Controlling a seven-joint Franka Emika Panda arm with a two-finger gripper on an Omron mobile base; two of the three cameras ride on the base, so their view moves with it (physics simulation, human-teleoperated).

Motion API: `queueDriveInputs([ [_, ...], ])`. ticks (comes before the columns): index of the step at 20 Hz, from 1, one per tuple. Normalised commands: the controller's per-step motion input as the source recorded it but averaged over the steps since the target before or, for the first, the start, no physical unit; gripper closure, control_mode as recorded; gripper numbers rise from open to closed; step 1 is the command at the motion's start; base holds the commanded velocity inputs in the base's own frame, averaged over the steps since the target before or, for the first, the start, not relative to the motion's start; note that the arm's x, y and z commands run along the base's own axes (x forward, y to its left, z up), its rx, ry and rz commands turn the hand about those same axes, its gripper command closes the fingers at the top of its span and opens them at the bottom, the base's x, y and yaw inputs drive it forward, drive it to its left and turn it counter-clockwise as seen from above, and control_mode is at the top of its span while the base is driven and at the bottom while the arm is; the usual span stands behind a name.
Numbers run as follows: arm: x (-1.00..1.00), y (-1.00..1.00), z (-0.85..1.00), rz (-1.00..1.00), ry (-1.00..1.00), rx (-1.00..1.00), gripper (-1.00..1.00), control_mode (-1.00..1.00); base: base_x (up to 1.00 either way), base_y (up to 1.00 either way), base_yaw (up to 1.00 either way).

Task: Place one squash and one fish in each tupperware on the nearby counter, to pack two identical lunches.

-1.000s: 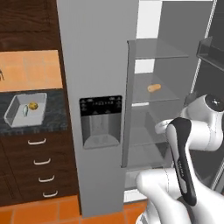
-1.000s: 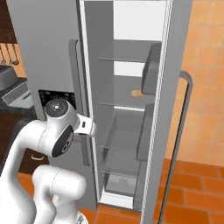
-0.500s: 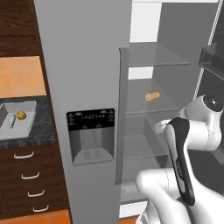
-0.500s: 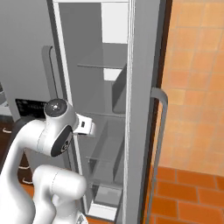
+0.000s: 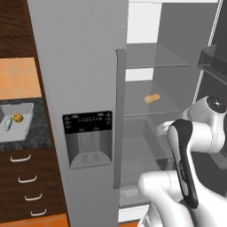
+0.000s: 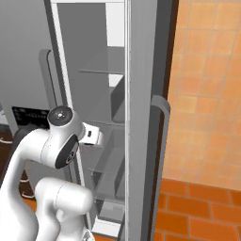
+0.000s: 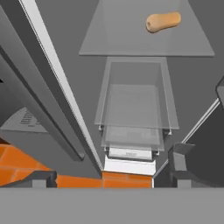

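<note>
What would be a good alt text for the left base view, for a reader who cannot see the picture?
A tan squash lies alone on a glass shelf inside the open grey fridge, with the white robot arm in front at lower right. Far left, a light tupperware on the black counter holds a squash and a fish.

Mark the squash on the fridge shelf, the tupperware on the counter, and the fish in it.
squash (image 7: 163,21), hand view, middle of its tan body
tupperware (image 5: 27,119), left base view, right wall of the tray
fish (image 5: 8,123), left base view, middle of its slim grey body
</note>
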Motion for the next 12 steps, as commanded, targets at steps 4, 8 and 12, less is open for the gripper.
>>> queueDriveInputs([
  [4, 0.67, 0.0, -0.21, -0.01, 0.0, 0.0, -1.0, -1.0, 0.0, 0.0, 0.0],
  [8, 0.79, -0.1, -0.04, -0.07, 0.0, 0.0, -1.0, -1.0, 0.0, 0.0, 0.0],
  [12, 0.7, -0.22, 0.04, -0.14, 0.0, 0.02, -1.0, -1.0, 0.0, 0.0, 0.0],
])
